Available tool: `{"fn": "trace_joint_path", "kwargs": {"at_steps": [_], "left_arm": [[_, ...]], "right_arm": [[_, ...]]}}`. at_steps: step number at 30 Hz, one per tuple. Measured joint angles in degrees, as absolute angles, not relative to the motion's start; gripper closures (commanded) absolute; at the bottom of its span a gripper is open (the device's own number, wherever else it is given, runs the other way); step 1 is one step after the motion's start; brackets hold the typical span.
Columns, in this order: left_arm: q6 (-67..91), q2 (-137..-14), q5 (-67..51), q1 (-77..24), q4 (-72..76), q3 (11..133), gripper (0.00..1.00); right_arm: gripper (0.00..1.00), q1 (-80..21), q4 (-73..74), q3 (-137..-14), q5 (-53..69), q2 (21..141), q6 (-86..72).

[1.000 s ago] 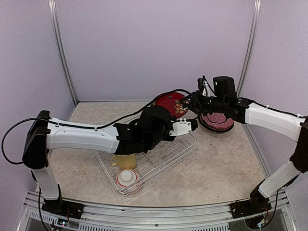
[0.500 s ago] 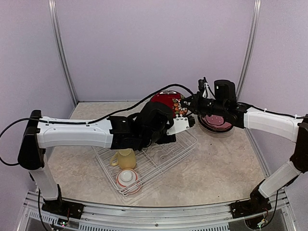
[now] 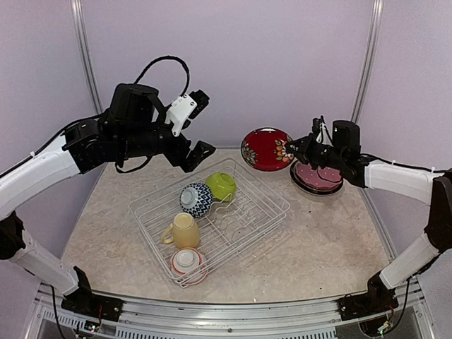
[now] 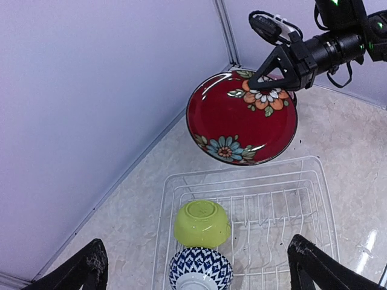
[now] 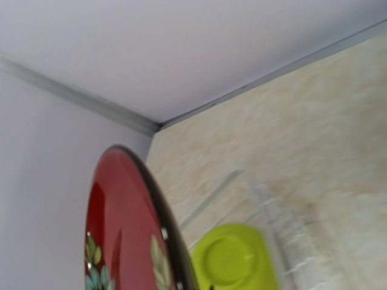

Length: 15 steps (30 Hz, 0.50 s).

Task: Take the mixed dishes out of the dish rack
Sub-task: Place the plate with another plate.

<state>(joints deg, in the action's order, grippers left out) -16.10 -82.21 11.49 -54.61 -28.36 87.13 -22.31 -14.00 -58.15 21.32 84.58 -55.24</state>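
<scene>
Overhead view with both wrist views. The right end effector [image 3: 296, 147] is clenched on the rim of the dark red plate [image 3: 266, 149], which it holds nearly upright in the air above the bench [image 3: 318, 240], just beyond the far corner of the dish rack [image 3: 251, 215] and outside it. The floral face of the plate is turned toward the left arm (the left wrist view shows blue and orange flowers, with the jaws pinching the upper right rim). In the right wrist view the plate appears edge-on at lower left. Just beside the held plate, under the right forearm, the pink dotted plate [image 3: 318, 176] lies flat on the bench on top of a dark plate [image 3: 316, 191]. The left end effector [image 3: 201, 126] is released, with its jaws spread wide and nothing between them. It is raised high over the far left part of the bench, well apart from the crockery. Four items sit in the rack: the lime green bowl [image 3: 221, 186] and the blue-patterned bowl [image 3: 195, 199], both bottom-up and touching near the far end; the pale yellow mug [image 3: 185, 230] at mid-rack, its mouth down and handle to the left; and the red-white bowl [image 3: 188, 263] in the near corner. The right half of the rack shows only tines.
</scene>
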Motion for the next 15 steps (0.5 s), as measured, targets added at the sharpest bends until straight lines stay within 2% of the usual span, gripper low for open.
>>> {"fn": "trace_joint_path", "kwargs": {"at_steps": [6, 15], "left_arm": [[-11.64, -76.14, 8.19, -51.83, -26.35, 82.52, 0.01], [-11.51, -76.07, 10.09, -51.07, -24.49, 78.48, 0.01]], "right_arm": [[1.0, -14.28, -14.98, -54.04, 22.17, 84.58, -56.36], [1.0, -3.31, -15.92, -49.39, 22.31, 84.71, -56.58]]}}
